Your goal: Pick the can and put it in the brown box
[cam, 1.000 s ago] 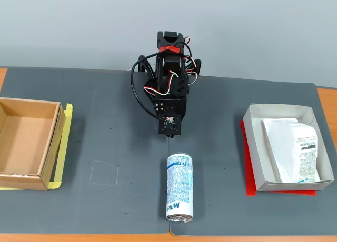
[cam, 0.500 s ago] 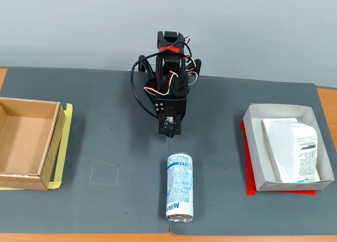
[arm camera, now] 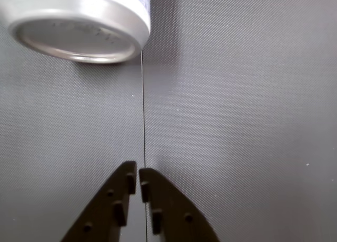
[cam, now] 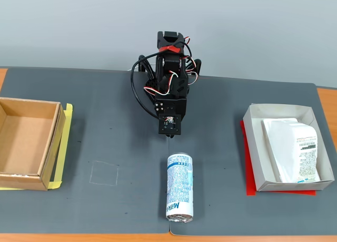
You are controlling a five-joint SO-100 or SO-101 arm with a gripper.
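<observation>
The can [cam: 180, 187] lies on its side on the dark grey mat, silver end toward the front edge, "Milkis" lettering showing. In the wrist view its silver end [arm camera: 79, 26] fills the top left corner. My gripper [arm camera: 138, 173] is shut and empty, fingertips together above the mat, short of the can. In the fixed view the folded arm and gripper [cam: 171, 127] sit just behind the can's far end, apart from it. The brown box [cam: 10, 171], a shallow tan cardboard tray, stands empty at the far left on yellow tape.
A white box [cam: 253, 152] on a red underlay at the right holds a white packet with a printed label [cam: 295, 150]. A faint chalk square [cam: 104, 173] is drawn on the mat left of the can. A mat seam [arm camera: 144, 110] runs down the middle.
</observation>
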